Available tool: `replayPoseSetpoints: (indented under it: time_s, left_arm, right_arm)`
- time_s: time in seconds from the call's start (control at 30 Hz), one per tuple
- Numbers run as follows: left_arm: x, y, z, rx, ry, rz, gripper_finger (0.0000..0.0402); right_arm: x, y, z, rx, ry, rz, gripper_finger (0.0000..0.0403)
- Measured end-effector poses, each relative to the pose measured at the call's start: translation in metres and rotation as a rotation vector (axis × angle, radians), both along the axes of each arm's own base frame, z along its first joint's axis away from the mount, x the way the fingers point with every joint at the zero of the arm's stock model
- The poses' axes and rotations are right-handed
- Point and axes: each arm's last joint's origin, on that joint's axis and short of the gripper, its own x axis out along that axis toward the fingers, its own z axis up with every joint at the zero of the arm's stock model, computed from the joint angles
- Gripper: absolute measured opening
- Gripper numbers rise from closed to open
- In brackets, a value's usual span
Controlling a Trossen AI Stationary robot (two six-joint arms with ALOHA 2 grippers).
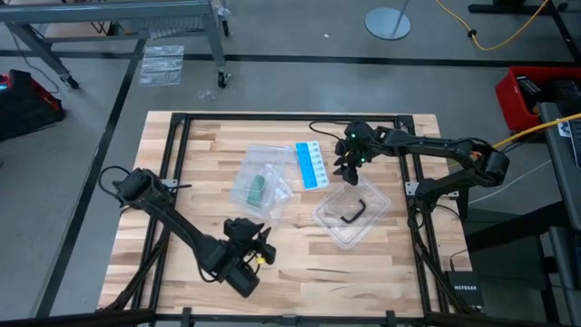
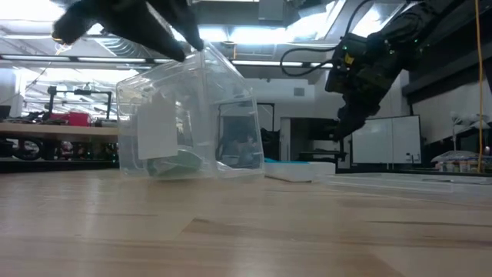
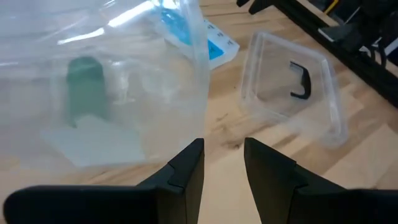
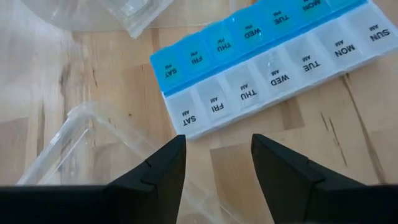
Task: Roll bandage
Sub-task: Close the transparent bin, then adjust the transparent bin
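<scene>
My table [image 1: 200, 145]: pale wood planks, matt. Box [image 1: 263, 177]: clear glossy plastic. Bandage [image 1: 258, 189]: soft green cloth. Tray [image 1: 374, 214]: clear smooth plastic. Pill box [image 4: 273, 68]: matt plastic

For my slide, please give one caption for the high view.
Bandage lies inside clear box; both open grippers, left and right, hold nothing.

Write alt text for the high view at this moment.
On a wooden table, a dark green bandage lies inside a clear plastic box. The left gripper sits open just beside the box; the right gripper hangs open between a blue-and-white pill organizer and a clear tray.
</scene>
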Motion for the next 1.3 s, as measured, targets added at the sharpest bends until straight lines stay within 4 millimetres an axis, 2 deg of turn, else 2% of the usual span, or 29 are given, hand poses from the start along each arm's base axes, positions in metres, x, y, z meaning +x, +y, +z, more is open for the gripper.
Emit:
replayPoseSetpoints:
  time_s: [0.23,0.67,1.2,1.3]
  left_arm:
    - [0.015,0.019,0.001,0.029,0.024,0.027,0.0107]
    - [0.023,0.042,0.000,0.005,0.008,0.138,0.0107]
    - [0.025,0.054,-0.001,0.010,0.018,0.186,0.0106]
    - [0.026,0.054,0.000,0.013,0.010,0.189,0.0094]
  right_arm:
    - [0.000,0.000,0.000,-0.002,-0.003,0.000,0.0186]
    - [0.000,0.000,0.000,-0.001,-0.002,0.000,0.0186]
    - [0.000,0.000,0.000,-0.001,-0.002,0.000,0.0186]
    - [0.000,0.000,0.000,-0.001,-0.002,0.000,0.0186]
